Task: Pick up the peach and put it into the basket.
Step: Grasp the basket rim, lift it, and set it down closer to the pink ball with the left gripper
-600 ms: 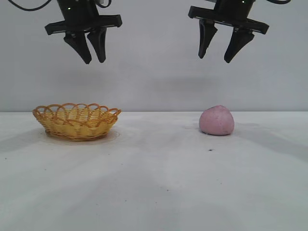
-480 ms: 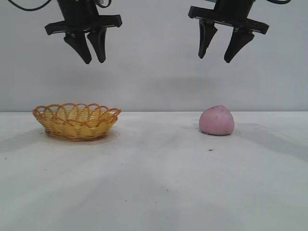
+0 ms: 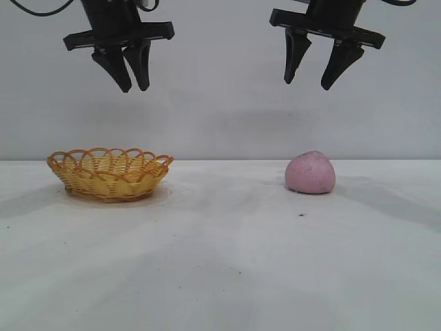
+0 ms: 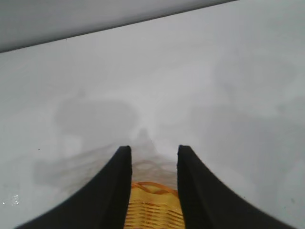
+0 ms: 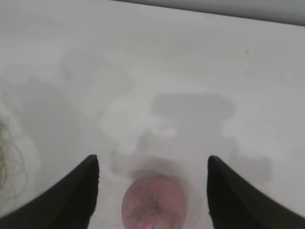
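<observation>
Peach point(image 3: 311, 172) sits on white table point(image 3: 227, 262), right side, well apart from basket point(image 3: 109, 173). Right gripper point(image 3: 312, 74) high above it, fingers wide apart, empty. Left gripper point(image 3: 131, 79) above basket, narrow gap, empty; arm bodies cut off.

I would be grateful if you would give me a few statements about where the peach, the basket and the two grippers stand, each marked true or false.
1. The peach lies inside the basket. False: it sits on the table, well apart from the basket.
2. The right gripper hangs above the peach with its fingers apart. True.
3. The left gripper is shut on the basket's rim. False: it hangs high above the basket, holding nothing.
4. The basket has nothing in it. True, as far as the exterior view shows.
5. The right gripper's fingers stand wider apart than the left's. True.
</observation>
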